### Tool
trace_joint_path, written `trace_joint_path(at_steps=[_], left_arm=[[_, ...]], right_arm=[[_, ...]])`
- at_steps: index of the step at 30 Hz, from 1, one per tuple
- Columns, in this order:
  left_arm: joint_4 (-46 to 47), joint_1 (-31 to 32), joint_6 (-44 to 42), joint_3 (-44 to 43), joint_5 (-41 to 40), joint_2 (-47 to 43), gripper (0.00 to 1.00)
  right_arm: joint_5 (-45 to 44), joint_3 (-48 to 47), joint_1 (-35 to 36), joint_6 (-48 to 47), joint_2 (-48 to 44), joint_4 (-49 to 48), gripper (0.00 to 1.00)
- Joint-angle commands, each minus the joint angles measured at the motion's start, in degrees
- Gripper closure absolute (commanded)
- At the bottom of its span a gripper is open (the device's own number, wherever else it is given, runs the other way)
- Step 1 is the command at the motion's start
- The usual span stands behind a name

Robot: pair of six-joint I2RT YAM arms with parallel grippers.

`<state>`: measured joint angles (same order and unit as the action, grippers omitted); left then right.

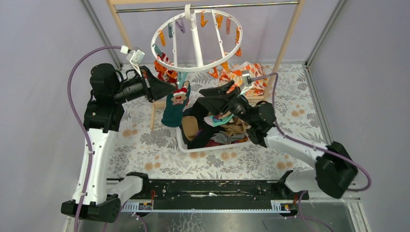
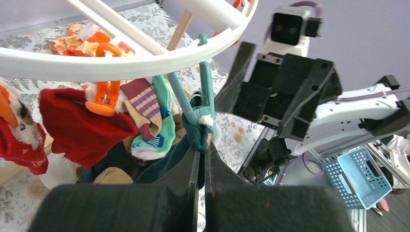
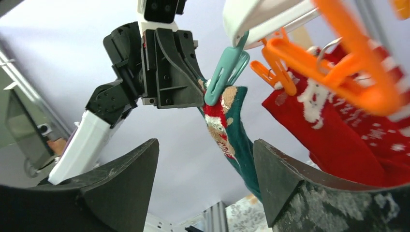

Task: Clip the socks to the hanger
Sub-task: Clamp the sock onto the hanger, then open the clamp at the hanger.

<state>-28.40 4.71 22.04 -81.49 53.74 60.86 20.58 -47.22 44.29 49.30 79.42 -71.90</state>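
The white ring hanger [image 1: 196, 67] hangs from its hook, with orange, teal and pink clips. A dark teal sock [image 1: 173, 110] with a red and tan figure hangs from a teal clip [image 1: 181, 79] at the ring's near rim. My left gripper [image 1: 172, 90] is shut on this sock's top edge [image 2: 199, 134], just below the teal clip [image 2: 203, 99]. My right gripper [image 1: 211, 96] is open and empty, to the right of the sock. In the right wrist view [image 3: 205, 142] the sock [image 3: 237, 140] hangs between its fingers, nearer the right one. A red patterned sock [image 3: 338, 130] hangs from an orange clip [image 3: 348, 63].
A white basket [image 1: 186, 145] under the right gripper holds several loose socks, tan, black, green and striped. The wooden rack with its metal bar [image 1: 208, 6] carries the hanger. An orange leaf-print cloth [image 1: 241, 72] lies behind. More red socks [image 2: 80, 128] hang at the ring's left.
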Motion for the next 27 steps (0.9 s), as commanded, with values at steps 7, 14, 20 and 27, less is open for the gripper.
trace_joint_path(at_steps=[7, 14, 20, 27], left_arm=[[-2.18, -0.16, -3.17, -2.09, -2.76, -1.47, 0.99], [-3.1, -0.14, -3.36, -3.4, -2.58, -1.53, 0.99], [-3.87, -0.16, -3.89, -3.8, -2.77, -1.55, 0.99], [-4.41, -0.14, -4.51, -4.17, -3.02, -1.45, 0.99]], right_arm=[[-14.59, 2.51, -1.23, -24.53, -14.41, 24.3, 0.18], [-6.58, -2.07, -8.27, -24.9, -12.1, 25.86, 0.15], [8.29, -6.13, -12.64, -16.97, -6.5, 16.8, 0.14], [13.08, -10.0, -12.74, -9.66, -1.45, 8.65, 0.14]])
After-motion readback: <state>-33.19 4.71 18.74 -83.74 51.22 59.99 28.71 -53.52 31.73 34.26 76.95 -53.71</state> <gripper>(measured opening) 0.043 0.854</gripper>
